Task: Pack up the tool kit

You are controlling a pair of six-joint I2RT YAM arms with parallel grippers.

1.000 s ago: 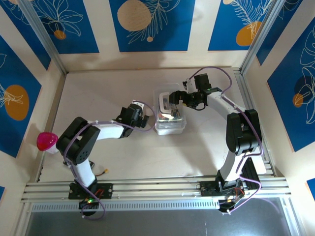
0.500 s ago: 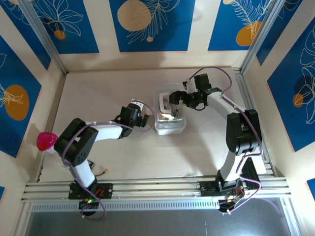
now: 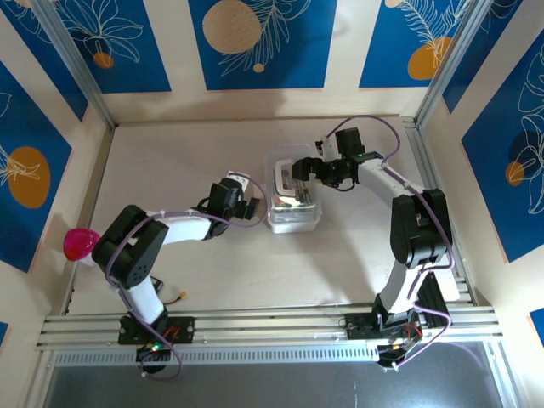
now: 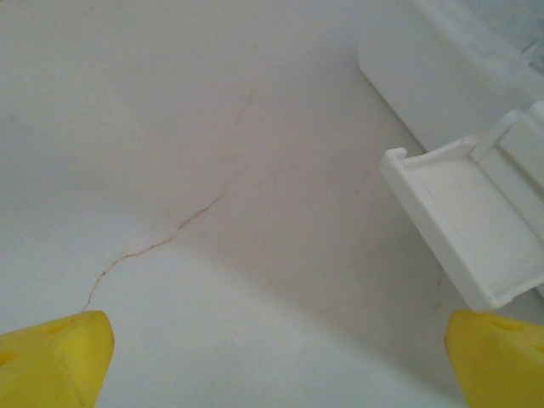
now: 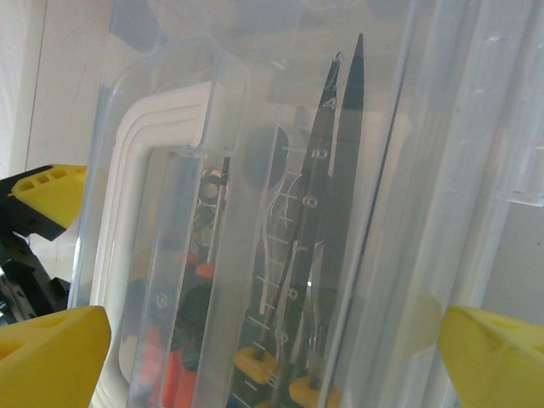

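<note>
- Find the case (image 3: 294, 212) mid-table, between the two grippers, with pliers (image 5: 252, 365) and screwdrivers (image 5: 174, 378) visible through the clear lid (image 5: 212, 102).
- Read the right gripper (image 3: 299, 174) as spread wide over the lid, near the white handle (image 3: 279, 180), and holding nothing. Cannot tell about contact with the plastic.
- Read the left gripper (image 3: 249, 205) as just beside the case's left side, also wide open and empty, low over the table (image 4: 212, 127), with a white latch (image 4: 459, 229) ahead on its right.
- Judge the step as closing and latching, and rate the packing as nearly done.
- Press the lid down flat and evenly with the right gripper, not at one corner, to avoid twisting the hinge.
- Check first for any tool tip standing above the rim. Cannot tell that from here.
- Steady the case while pressing, as it is probably light and likely to slide on the smooth table.
- Bring the left gripper in square to the latch, and push it home only after seating the lid flush.
</note>
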